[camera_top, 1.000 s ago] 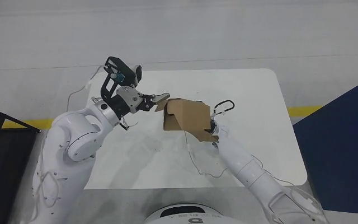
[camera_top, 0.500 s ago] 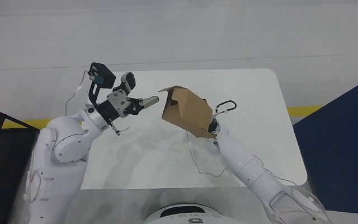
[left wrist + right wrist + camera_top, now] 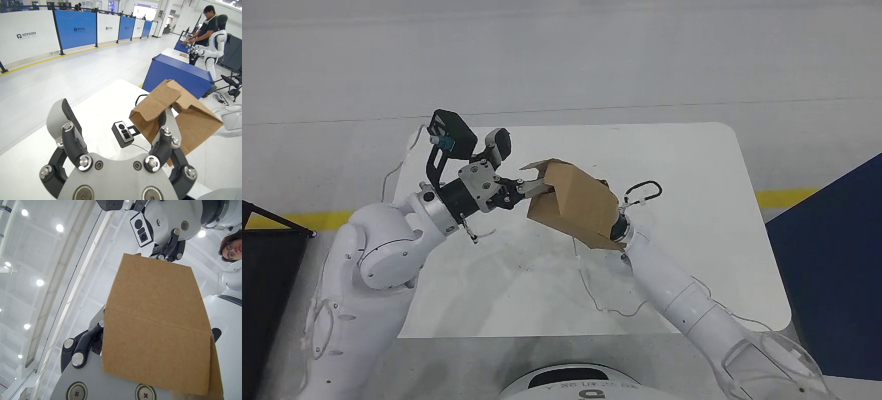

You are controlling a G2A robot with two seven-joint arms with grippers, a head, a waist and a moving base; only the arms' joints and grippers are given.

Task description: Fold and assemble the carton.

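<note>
Left gripper [image 3: 116,108] spread wide, gripping nothing. Its wrist view catches one finger [image 3: 171,121] tucked inside the open end of the carton [image 3: 189,121], the other out in the clear. From the top, the carton sits at the tip of the right gripper [image 3: 619,229]. The right wrist view has cardboard right across that hand, so its hold can't be told.

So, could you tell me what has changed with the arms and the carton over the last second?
The left gripper drew back from the carton, then came in again. It is open, with one finger now inside the carton's open end. The carton turned and tilted a little. The right gripper kept its hold on the carton.
</note>
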